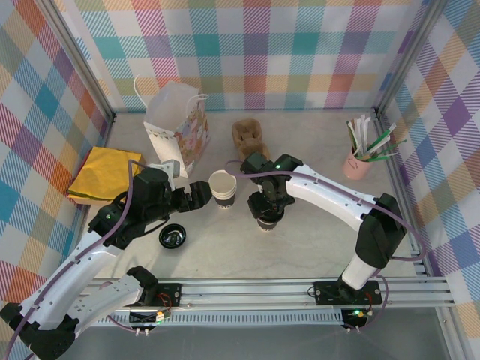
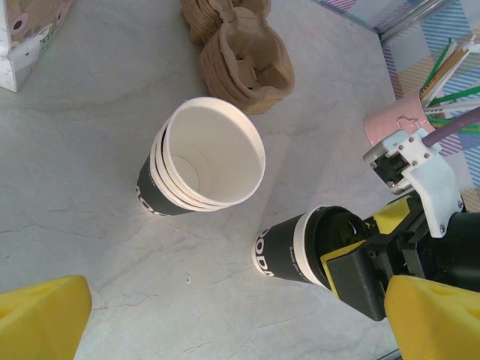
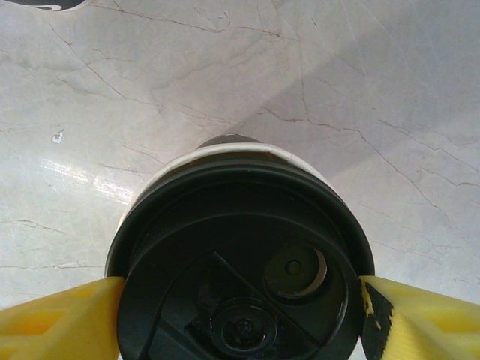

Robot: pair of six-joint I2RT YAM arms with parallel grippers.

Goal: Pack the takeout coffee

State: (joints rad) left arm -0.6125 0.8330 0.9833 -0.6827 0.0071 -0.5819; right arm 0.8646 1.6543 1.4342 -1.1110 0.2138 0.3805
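Right hand (image 3: 240, 291) clasping takeout coffee (image 3: 225, 202), either side

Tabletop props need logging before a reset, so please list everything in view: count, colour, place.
takeout coffee: one, white with black band and black lid, middle, in the right claw
open cups: one nested stack, white with black bands, left of the coffee
loose lid: one, black, near left
cup carrier: brown cardboard pile, count unclear, behind the cups
gift bag: one, white with pastel pattern, back left
flat bundle: one, yellow, far left
pink cup: one, back right
sticks: several, white and green, in the pink cup
left claw: one, open, beside the open cups
right claw: one, closed on the coffee's lid
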